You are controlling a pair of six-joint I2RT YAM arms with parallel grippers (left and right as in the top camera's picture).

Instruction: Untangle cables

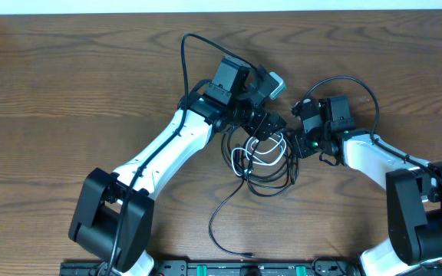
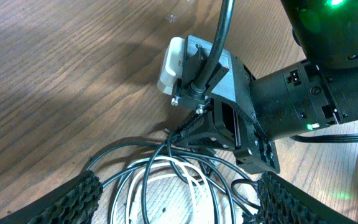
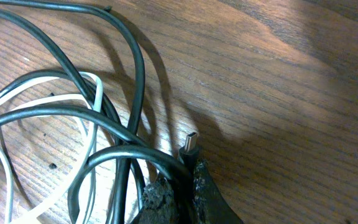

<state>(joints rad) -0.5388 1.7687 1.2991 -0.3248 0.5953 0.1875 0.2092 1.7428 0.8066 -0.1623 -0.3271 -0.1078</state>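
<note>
Right gripper (image 3: 180, 186): closed tight on a black cable (image 3: 114, 152), pinching it just behind its plug (image 3: 191, 144); the plug sticks out past the fingertips, low over the table (image 3: 278, 74).
Left gripper (image 2: 179, 190): jaws wide apart, holding nothing, hanging over the pile (image 1: 265, 165) and facing the right gripper at close range.
Held cable: bends away from the grip in a curve and crosses other black loops and the white cable (image 3: 95, 93); which lies over which at the crossings I cannot tell.
Pile: mid-table between the two grippers, black loops wound about the white one; a loose black end (image 1: 222, 218) trails toward the near edge.
Risk, drag: nothing pins the pile, so a pull on the plug end would likely haul the whole bundle along rather than free one cord.
Risk, cinch: a pull through crossed loops could tighten them into a knot.
Risk, slip: the grip sits so near the plug that the thin cord may slide out.
Risk, clash: the grippers are near each other; a sideways move could knock them together.
</note>
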